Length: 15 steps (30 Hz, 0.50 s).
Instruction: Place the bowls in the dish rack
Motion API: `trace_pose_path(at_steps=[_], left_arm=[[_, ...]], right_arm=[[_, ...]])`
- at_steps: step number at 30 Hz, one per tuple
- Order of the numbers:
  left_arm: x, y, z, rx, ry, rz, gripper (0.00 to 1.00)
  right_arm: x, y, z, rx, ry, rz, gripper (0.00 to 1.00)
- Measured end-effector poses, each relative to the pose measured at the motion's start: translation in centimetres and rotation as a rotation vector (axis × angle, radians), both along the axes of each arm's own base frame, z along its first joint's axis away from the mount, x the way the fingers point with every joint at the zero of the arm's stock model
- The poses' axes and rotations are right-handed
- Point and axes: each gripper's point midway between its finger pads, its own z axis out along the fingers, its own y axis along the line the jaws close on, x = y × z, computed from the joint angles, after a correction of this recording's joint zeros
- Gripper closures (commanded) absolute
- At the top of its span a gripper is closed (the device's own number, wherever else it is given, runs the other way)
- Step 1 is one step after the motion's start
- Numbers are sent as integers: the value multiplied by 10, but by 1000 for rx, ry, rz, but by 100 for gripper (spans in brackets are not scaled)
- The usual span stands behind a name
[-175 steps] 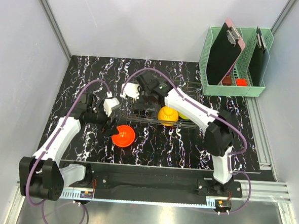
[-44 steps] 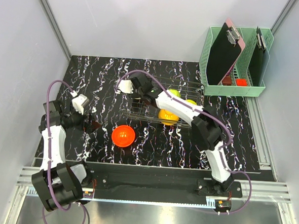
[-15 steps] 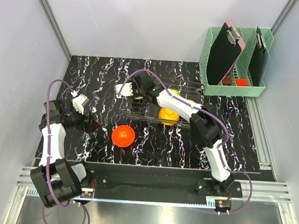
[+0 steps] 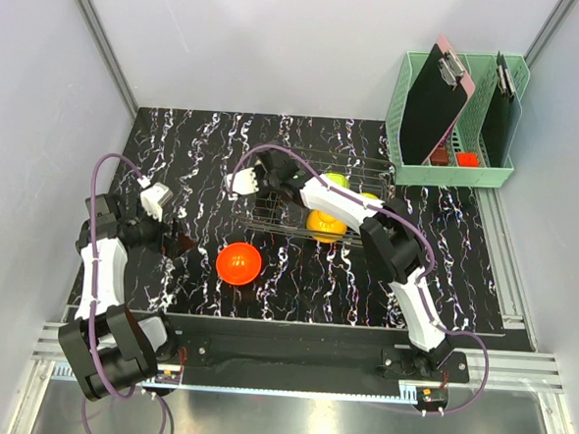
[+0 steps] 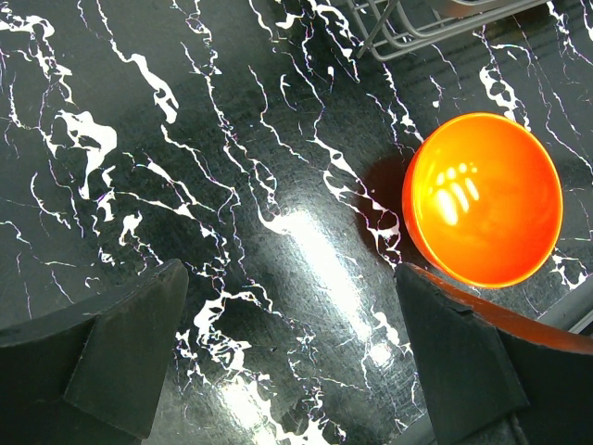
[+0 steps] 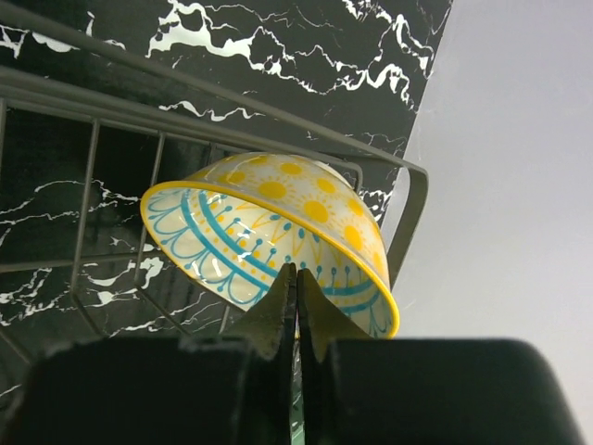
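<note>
While my right gripper (image 6: 296,278) is closed on nothing at the patterned bowl (image 6: 278,222), tilted inside the dish rack (image 6: 410,209), my left gripper (image 5: 287,306) hangs wide open and empty over the table (image 5: 185,139), near the red-orange bowl (image 5: 482,199).

White arms (image 4: 99,269), black joints (image 4: 114,346), purple cables (image 4: 96,181).
</note>
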Motion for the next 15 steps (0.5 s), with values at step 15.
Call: trace_pose_path(at_steps=[15], left_arm=[[0,0,0,-1,0,0,1]], right_arm=[[3,-6,1,-8,-40,-16,88]])
